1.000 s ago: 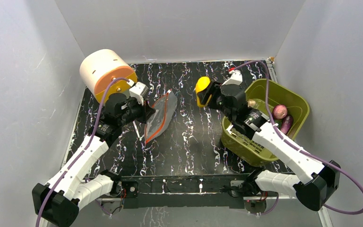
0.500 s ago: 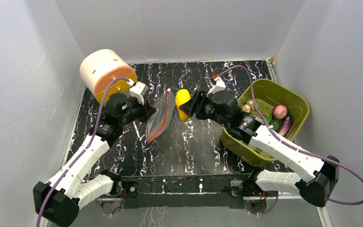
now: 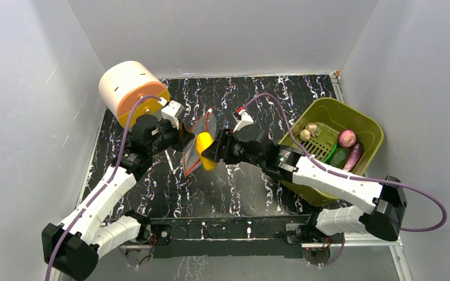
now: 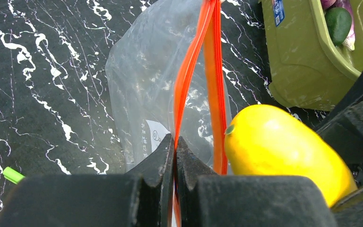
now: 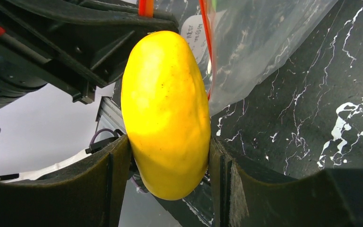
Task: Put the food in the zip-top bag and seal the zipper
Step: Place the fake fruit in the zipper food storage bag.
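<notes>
right gripper (image 5: 169, 146): clamps 1 yellow lemon (image 3: 204, 151) just beside zipper (image 4: 212, 61) | left gripper (image 4: 175, 147): pinched shut on zipper of 1 zip-top bag (image 4: 142, 85) | basket (image 3: 328, 104): 2 beige lumps (image 3: 304, 134), 1 pink piece (image 3: 346, 138), 1 eggplant (image 3: 356, 153), 2 green pieces (image 3: 338, 157)

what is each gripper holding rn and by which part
The left gripper pinches the zip-top bag by one lip of its zipper; the right gripper clamps the yellow lemon across its sides, near its back end.

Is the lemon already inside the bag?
No, the lemon sits clamped in the right gripper beside the zipper, outside the zip-top bag.
</notes>
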Robot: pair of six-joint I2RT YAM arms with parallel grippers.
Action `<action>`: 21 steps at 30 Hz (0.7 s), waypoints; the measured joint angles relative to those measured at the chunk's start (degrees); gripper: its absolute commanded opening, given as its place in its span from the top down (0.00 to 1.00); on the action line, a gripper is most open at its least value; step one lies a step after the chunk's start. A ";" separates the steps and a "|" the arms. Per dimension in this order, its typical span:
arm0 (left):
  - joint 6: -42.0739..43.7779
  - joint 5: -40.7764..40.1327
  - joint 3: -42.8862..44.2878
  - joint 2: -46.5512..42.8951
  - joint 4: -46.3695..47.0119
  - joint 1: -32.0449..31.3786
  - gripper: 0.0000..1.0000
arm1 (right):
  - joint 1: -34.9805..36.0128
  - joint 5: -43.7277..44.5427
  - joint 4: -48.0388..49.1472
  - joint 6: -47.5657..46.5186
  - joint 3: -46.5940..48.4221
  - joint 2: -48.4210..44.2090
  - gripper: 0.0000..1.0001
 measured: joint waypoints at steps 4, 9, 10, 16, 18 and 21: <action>0.00 0.52 -0.11 0.00 0.17 0.00 1.00 | 0.28 0.00 -0.26 1.05 0.17 1.42 0.59; 0.00 1.44 -0.90 -0.28 0.66 0.00 1.00 | 0.26 0.07 -1.31 1.49 2.19 3.43 0.59; 0.00 1.68 -1.05 -0.42 0.68 0.00 1.00 | 0.26 0.26 -1.44 1.51 2.49 3.82 0.59; 0.02 3.89 -2.03 -1.90 1.68 0.00 1.00 | 0.28 4.17 -4.90 2.56 2.89 5.14 0.59; 0.02 4.70 -2.14 -2.29 2.05 0.00 1.00 | 0.28 5.68 -5.95 2.86 2.89 5.20 0.59; 0.02 5.79 -2.49 -2.67 2.32 0.00 1.00 | 0.28 7.21 -7.28 3.39 2.89 5.20 0.58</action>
